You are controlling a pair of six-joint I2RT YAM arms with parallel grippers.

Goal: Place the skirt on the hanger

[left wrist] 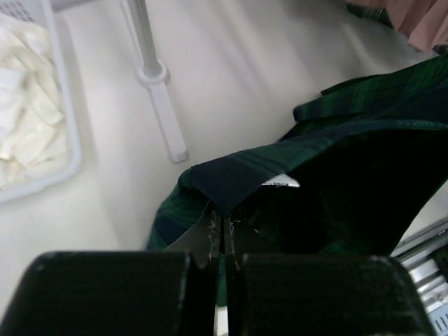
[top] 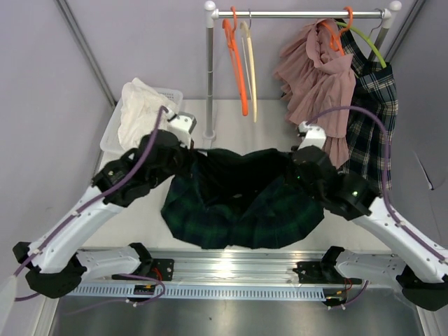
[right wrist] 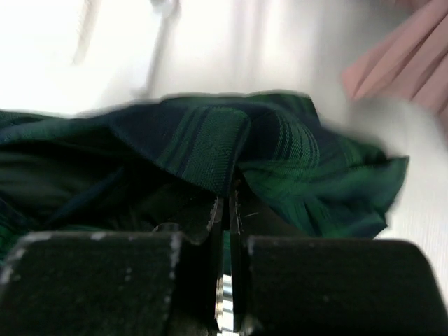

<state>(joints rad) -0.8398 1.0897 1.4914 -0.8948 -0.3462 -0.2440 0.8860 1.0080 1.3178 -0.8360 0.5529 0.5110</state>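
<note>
The left pincer (left wrist: pixel 222 225) is pressed together on the waistband of the dark green plaid skirt (left wrist: pixel 364 140), with a white label showing just to its right. The right pincer (right wrist: pixel 225 204), in a blurred view, appears to be pinching the opposite side of the band. Between the two pincers the skirt hangs spread open, its folds drooping toward the surface (top: pixel 273 133) beneath them. Beyond them, an orange hanger (top: pixel 236 63) and a cream hanger (top: pixel 249 66) hang on the rail (top: pixel 301 13). A white basket (top: pixel 110 133) sits left of the left pincer.
</note>
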